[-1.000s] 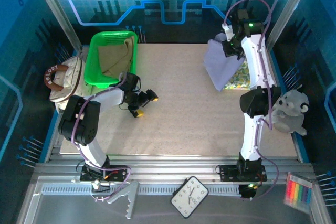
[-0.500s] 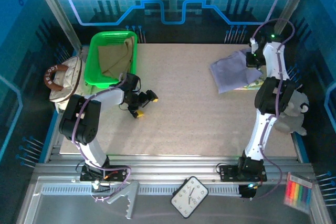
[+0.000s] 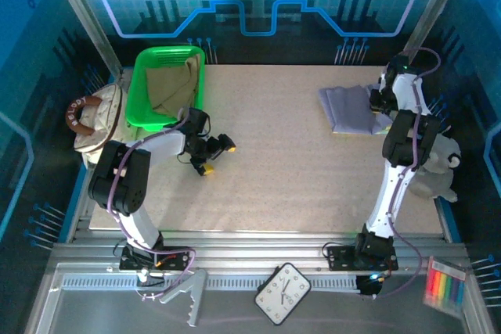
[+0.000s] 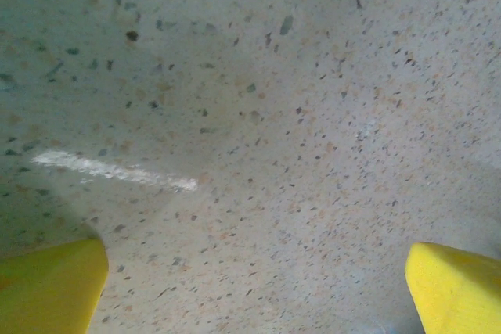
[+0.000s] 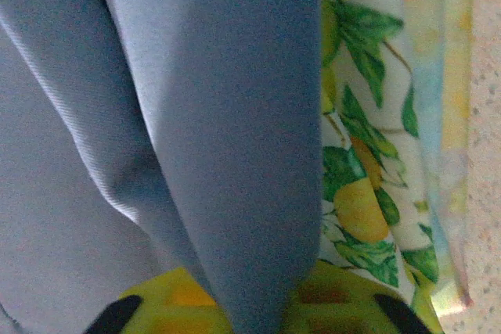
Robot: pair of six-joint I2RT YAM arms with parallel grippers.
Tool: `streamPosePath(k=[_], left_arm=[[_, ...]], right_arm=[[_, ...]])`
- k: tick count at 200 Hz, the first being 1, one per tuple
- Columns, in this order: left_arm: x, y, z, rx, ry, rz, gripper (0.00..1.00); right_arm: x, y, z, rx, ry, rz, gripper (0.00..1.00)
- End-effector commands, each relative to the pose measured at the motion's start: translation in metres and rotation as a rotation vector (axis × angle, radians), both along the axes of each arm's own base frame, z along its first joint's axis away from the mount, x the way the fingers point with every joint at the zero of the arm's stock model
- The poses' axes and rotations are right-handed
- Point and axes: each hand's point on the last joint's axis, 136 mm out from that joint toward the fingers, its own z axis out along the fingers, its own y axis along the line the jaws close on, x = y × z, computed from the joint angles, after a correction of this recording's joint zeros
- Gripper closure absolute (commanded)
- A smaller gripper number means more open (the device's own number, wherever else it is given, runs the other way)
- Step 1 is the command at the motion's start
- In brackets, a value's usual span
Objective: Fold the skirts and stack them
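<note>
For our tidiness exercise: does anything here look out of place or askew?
The khaki skirt lies crumpled in the green basket, unfolded, apart from the lavender skirt laid over the leaf-print skirt across the table.

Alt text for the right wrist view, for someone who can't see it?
A fold of the lavender-grey skirt runs down between the yellow fingers of the right gripper at the bottom edge. It lies over the leafy print skirt at right, with speckled table beyond.

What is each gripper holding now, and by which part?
The left gripper holds nothing. A fold of the plain lavender-grey cloth skirt lies between the fingers of the right gripper; whether it is gripped cannot be told.
</note>
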Motion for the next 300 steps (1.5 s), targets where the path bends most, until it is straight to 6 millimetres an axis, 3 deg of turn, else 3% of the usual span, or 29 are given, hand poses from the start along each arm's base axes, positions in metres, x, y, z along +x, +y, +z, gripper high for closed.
streamPosePath(k=[1,24,42,50,70,96,109,123,142,155,168,182,192,195,198,215,239,271,300], left_arm=[[0.002,0.011,0.023,0.048,-0.029,-0.013,0.01],[0.01,0.017,0.053,0.072,-0.099,-0.014,0.01],[0.016,0.026,0.076,0.098,-0.155,0.001,0.01],[0.019,0.032,0.085,0.114,-0.177,0.011,0.01],[0.031,0.05,0.102,0.157,-0.232,0.033,0.01],[0.056,0.084,0.114,0.239,-0.272,0.076,0.01],[0.071,0.099,0.119,0.263,-0.288,0.09,0.01],[0.09,0.119,0.123,0.305,-0.301,0.111,0.01],[0.117,0.147,0.119,0.398,-0.293,0.124,0.01],[0.135,0.165,0.114,0.462,-0.278,0.133,0.01],[0.153,0.18,0.106,0.481,-0.26,0.136,0.01],[0.174,0.191,0.093,0.481,-0.236,0.12,0.01],[0.188,0.194,0.083,0.483,-0.217,0.08,0.01],[0.191,0.195,0.08,0.486,-0.208,0.071,0.01],[0.194,0.195,0.075,0.486,-0.196,0.057,0.01],[0.212,0.191,0.058,0.469,-0.178,-0.019,0.01],[0.228,0.185,0.036,0.449,-0.171,-0.115,0.02],[0.243,0.174,0.014,0.395,-0.196,-0.179,0.11],[0.241,0.184,-0.013,0.46,-0.145,-0.175,0.23]], right_arm=[[-0.006,-0.024,0.056,-0.08,-0.105,-0.132,0.64],[-0.02,-0.027,0.097,-0.156,-0.18,-0.221,0.47],[-0.027,-0.015,0.117,-0.192,-0.216,-0.211,0.14],[-0.028,-0.005,0.119,-0.181,-0.209,-0.188,0.12],[-0.021,0.035,0.105,-0.052,-0.189,-0.075,0.17],[-0.01,0.066,0.067,0.097,-0.135,-0.028,0.51],[-0.004,0.076,0.047,0.151,-0.105,-0.017,0.61],[0.002,0.084,0.027,0.194,-0.074,-0.007,0.65],[0.003,0.08,-0.002,0.187,-0.003,-0.029,0.63],[0.004,0.081,-0.004,0.19,0.003,-0.033,0.58],[0.006,0.09,0.01,0.195,-0.042,-0.013,0.44],[0.007,0.093,0.037,0.157,-0.104,-0.002,0.22],[0.005,0.092,0.059,0.115,-0.147,-0.009,0.15],[0.004,0.092,0.065,0.1,-0.161,-0.014,0.04],[0.003,0.091,0.072,0.088,-0.174,-0.019,0.0],[-0.007,0.09,0.108,0.052,-0.257,-0.045,0.0],[-0.023,0.104,0.153,0.033,-0.385,0.016,0.0],[-0.048,0.124,0.183,-0.081,-0.412,0.086,0.0],[-0.058,0.139,0.199,-0.003,-0.482,0.087,0.0]])
